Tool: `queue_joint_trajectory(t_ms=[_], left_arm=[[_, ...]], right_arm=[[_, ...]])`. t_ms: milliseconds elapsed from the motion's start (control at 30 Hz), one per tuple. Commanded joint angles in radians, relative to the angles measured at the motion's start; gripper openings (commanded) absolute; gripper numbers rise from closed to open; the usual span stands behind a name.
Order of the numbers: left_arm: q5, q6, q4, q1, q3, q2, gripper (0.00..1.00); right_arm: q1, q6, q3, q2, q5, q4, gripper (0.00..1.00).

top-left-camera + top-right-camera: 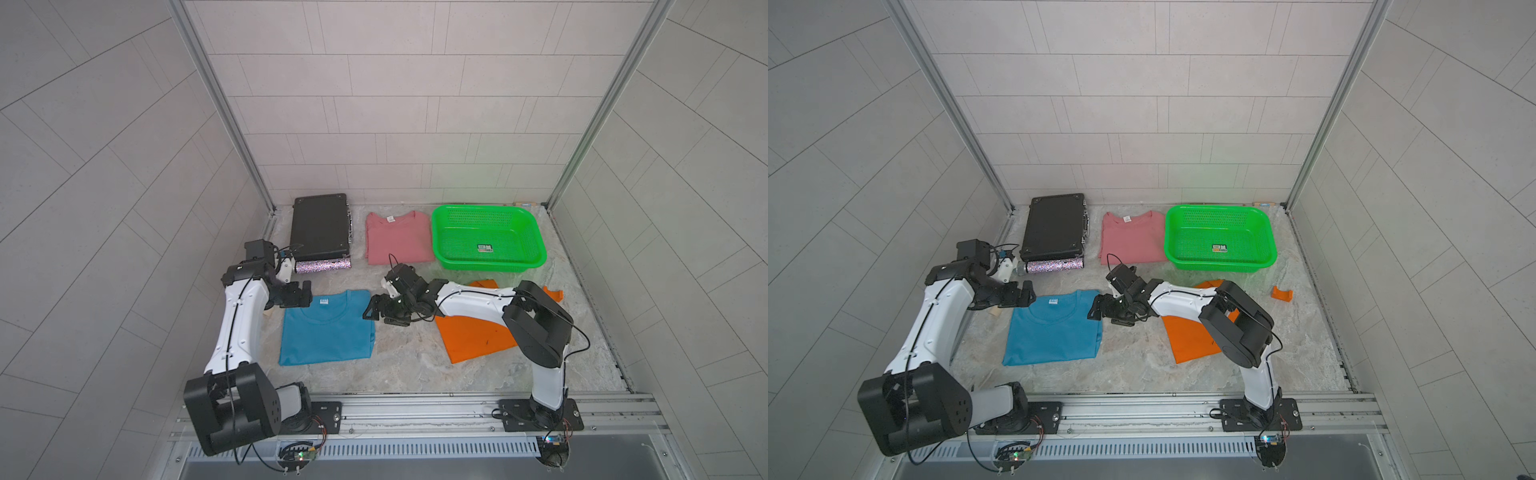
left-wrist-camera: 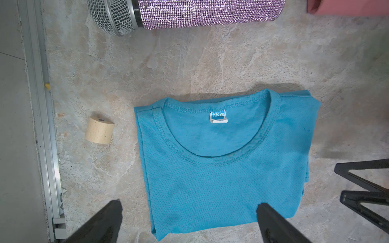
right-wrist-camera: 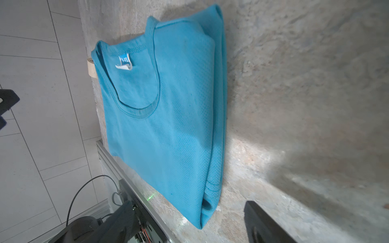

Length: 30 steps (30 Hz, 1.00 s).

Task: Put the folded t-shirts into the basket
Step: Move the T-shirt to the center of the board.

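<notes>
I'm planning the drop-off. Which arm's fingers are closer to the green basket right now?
Right. The right gripper hovers at the blue shirt's edge on the side facing the basket. The left gripper is at that shirt's opposite collar-end corner, farther from the basket.

both top views are bright and evenly lit by soft, diffuse light from above. the green basket (image 1: 490, 266) throws a pale green tint on the rear wall (image 1: 415, 124). wall tile lines bow toward the frame edges: wide-angle distortion. the left wrist view is sharp; the teal t-shirt (image 2: 221, 168) casts a soft shadow along its collar edge. in the right wrist view the table (image 3: 305, 84) is blurred, with one bright patch beside the shirt; the fingers (image 3: 265, 223) of the right gripper (image 3: 187, 203) are out of focus.
</notes>
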<state>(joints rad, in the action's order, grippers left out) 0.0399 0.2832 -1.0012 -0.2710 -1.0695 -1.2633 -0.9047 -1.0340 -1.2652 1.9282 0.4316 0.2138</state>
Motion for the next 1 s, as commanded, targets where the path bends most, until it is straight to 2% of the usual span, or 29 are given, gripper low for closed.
queue_joint_trajectory(t_ms=[0, 100, 300, 467, 633, 833, 967], left_arm=[[0.030, -0.010, 0.000, -0.005, 0.019, 0.023, 1.00], [0.043, -0.012, 0.000, -0.005, 0.021, 0.025, 1.00], [0.070, -0.004, -0.033, -0.005, -0.026, 0.012, 1.00], [0.095, -0.011, -0.022, -0.005, -0.016, 0.023, 1.00], [0.093, -0.012, -0.006, -0.005, 0.014, 0.045, 1.00], [0.095, -0.012, -0.005, -0.005, 0.022, 0.057, 1.00], [0.084, -0.023, 0.005, -0.005, 0.030, 0.051, 1.00]], right_arm=[[0.001, -0.018, -0.021, 0.016, -0.003, -0.019, 0.93], [0.004, -0.024, -0.003, 0.010, -0.049, -0.038, 1.00], [0.017, -0.109, 0.052, 0.009, -0.036, -0.060, 1.00], [0.019, -0.105, 0.073, -0.017, -0.071, -0.052, 1.00], [0.016, -0.055, -0.012, 0.006, -0.031, -0.001, 1.00], [0.016, -0.055, -0.040, 0.021, -0.012, 0.005, 0.93], [0.033, -0.033, -0.053, 0.044, 0.008, -0.003, 0.82]])
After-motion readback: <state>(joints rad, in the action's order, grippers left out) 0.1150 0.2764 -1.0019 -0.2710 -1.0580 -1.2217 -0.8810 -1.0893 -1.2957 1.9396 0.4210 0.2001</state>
